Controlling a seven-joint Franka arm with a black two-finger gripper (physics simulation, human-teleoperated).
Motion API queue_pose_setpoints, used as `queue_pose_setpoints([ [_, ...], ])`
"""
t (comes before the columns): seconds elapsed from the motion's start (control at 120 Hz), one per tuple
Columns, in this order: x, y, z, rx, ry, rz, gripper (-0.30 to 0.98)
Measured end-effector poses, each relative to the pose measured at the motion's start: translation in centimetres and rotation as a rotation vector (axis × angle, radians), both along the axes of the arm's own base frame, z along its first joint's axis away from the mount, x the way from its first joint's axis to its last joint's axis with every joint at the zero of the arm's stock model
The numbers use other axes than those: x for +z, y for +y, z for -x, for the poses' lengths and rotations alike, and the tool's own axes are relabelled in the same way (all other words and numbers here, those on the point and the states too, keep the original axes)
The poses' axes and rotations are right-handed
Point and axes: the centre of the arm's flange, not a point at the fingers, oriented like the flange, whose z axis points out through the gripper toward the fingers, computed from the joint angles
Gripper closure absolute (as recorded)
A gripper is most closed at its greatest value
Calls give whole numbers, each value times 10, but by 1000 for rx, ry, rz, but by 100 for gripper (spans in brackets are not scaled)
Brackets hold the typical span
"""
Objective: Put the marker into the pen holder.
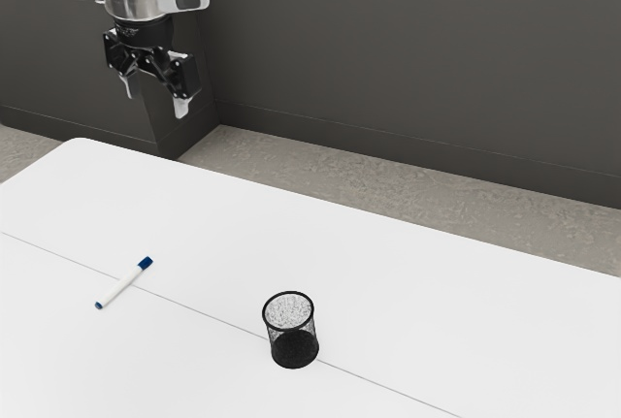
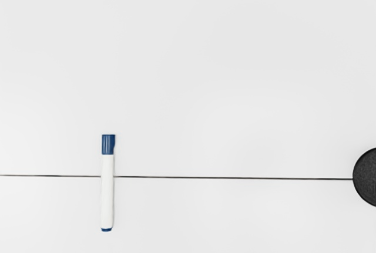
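High above the table, toward the upper left of the exterior view, my gripper [image 1: 156, 106] is open, its two fingertips apart with nothing between them. A white marker [image 1: 122, 284] with a blue cap lies flat across the table seam, well below the gripper. The black mesh pen holder [image 1: 294, 345] stands upright, some distance from the marker toward the exterior view's right; nothing is seen inside it. In the wrist view the marker [image 2: 107, 189] lies across the seam, and part of the round pen holder [image 2: 367, 178] is at the picture's edge.
The white table [image 1: 233, 234] has a thin dark seam running past both marker and pen holder. Beyond its far edge are a carpeted floor [image 1: 388, 209] and a dark grey wall [image 1: 408, 59].
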Motion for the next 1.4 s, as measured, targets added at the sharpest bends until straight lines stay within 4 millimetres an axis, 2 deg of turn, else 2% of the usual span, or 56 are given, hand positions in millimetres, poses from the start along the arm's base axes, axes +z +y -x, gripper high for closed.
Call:
queue_pose_setpoints([
  [0.25,0,18,0,52,0,30,0],
  [0.317,11,19,11,56,-3,32,0],
  [0.367,1,22,18,64,35,15,0],
  [0.4,-21,26,20,71,83,4,0],
  [0.417,-39,30,22,75,115,1,0],
  [0.492,-147,66,40,120,259,18,0],
  [0.525,-184,80,50,140,290,32,0],
  [0.55,-204,88,55,150,298,41,0],
  [0.633,-240,104,60,169,269,64,0],
  [0.767,-282,113,47,185,214,80,0],
  [0.9,-337,122,78,215,191,123,0],
  [1.008,-346,135,86,225,125,138,0],
  [1.167,-341,135,73,181,44,128,0],
  [1.4,-360,148,58,136,29,98,0],
])
